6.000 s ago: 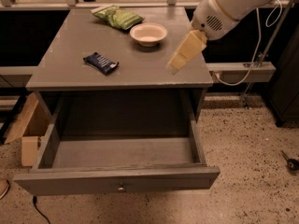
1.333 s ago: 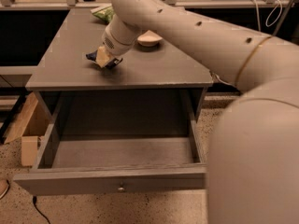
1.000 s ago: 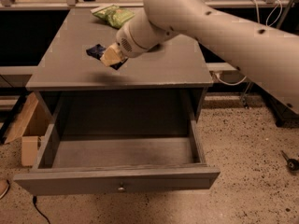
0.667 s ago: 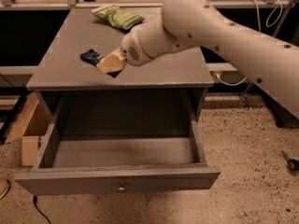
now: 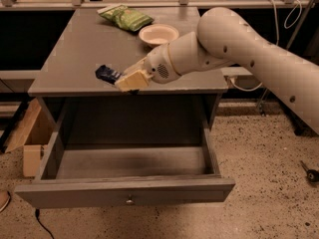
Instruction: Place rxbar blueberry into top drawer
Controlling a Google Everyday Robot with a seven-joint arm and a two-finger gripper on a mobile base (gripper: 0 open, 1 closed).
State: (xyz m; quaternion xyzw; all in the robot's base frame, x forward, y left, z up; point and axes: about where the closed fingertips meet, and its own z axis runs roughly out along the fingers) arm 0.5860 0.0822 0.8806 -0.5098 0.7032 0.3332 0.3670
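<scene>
The rxbar blueberry [image 5: 106,73], a dark blue wrapper, is held around its middle by my gripper [image 5: 125,80], just above the front edge of the grey cabinet top [image 5: 75,49]. The gripper's tan fingers are shut on the bar, and my white arm reaches in from the upper right. The top drawer [image 5: 124,192] is pulled wide open below; its grey inside [image 5: 129,162] holds nothing. Its small round knob [image 5: 129,200] sits at the centre of the front panel. The bar hangs above the cabinet's front edge, at the back of the open drawer.
A green crinkly snack bag [image 5: 125,17] and a white bowl [image 5: 158,34] sit at the back of the cabinet top. A cardboard box [image 5: 29,139] stands on the floor to the left of the drawer. A dark object [image 5: 311,174] lies on the speckled floor at right.
My gripper closed on the bar on the cabinet top, lifted it, and has carried it forward to the cabinet's front edge. The drawer has stayed open.
</scene>
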